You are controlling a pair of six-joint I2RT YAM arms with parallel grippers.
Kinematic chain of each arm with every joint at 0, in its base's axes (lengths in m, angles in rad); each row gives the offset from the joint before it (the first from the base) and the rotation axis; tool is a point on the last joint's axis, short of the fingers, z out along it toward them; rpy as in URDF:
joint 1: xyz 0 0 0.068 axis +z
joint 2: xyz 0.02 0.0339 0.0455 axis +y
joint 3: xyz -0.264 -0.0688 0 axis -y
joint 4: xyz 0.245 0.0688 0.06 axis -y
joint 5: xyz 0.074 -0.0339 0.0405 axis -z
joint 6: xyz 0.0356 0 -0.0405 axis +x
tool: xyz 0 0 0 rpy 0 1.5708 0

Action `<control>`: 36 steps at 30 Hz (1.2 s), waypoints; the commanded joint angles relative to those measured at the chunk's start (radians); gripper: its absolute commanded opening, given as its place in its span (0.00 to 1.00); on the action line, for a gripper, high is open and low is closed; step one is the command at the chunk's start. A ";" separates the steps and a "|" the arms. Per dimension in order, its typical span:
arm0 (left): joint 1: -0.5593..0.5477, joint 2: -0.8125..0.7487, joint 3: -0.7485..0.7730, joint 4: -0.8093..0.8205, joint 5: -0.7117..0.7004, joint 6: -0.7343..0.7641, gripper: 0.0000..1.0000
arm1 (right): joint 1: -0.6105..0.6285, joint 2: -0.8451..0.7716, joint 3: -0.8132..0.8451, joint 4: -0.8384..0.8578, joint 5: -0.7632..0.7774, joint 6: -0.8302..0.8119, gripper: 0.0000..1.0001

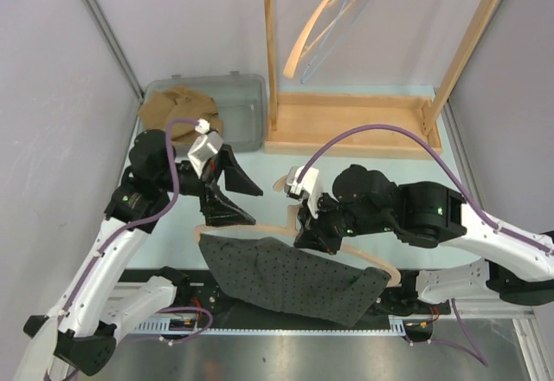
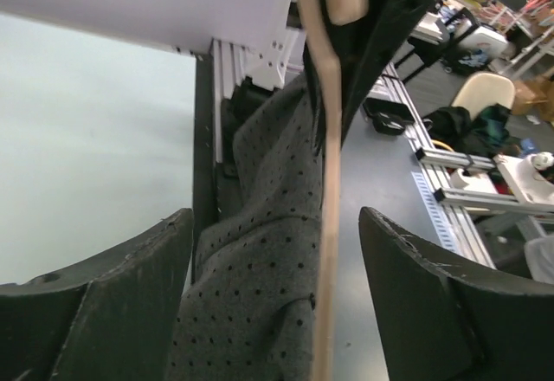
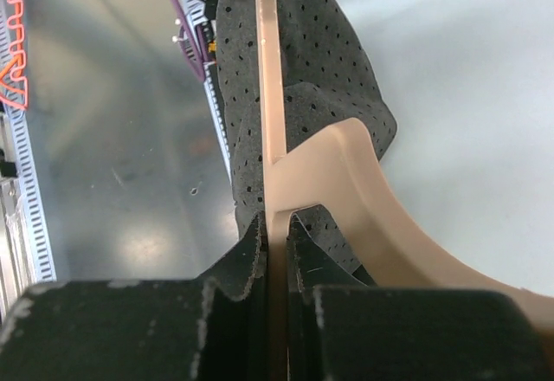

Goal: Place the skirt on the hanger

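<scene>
A grey skirt with black dots hangs from the bar of a tan hanger above the table's near edge. My right gripper is shut on the hanger's bar; the right wrist view shows both fingers pinched on the tan bar with the skirt draped beyond. My left gripper is open at the hanger's left end. In the left wrist view the bar and the skirt lie between the spread fingers, touching neither.
A grey bin holding a brown garment stands at the back left. A wooden rack at the back carries a clear hanger. White walls close in both sides.
</scene>
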 commanded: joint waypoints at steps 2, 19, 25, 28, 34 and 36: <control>-0.036 -0.013 -0.029 -0.075 0.016 0.061 0.74 | 0.015 0.011 0.076 0.106 -0.068 -0.046 0.00; -0.102 -0.076 -0.054 -0.209 -0.025 0.130 0.61 | 0.015 0.106 0.180 0.117 -0.001 -0.106 0.00; -0.108 -0.068 -0.062 -0.233 -0.084 0.148 0.24 | 0.015 0.105 0.174 0.142 0.028 -0.101 0.00; -0.122 -0.052 -0.046 -0.298 -0.156 0.203 0.06 | 0.015 0.091 0.169 0.160 0.021 -0.099 0.00; -0.159 -0.039 0.001 -0.390 -0.301 0.312 0.00 | 0.015 0.083 0.169 0.165 -0.004 -0.099 0.00; -0.162 -0.061 0.012 -0.392 -0.323 0.323 0.00 | 0.015 0.080 0.163 0.157 -0.007 -0.096 0.00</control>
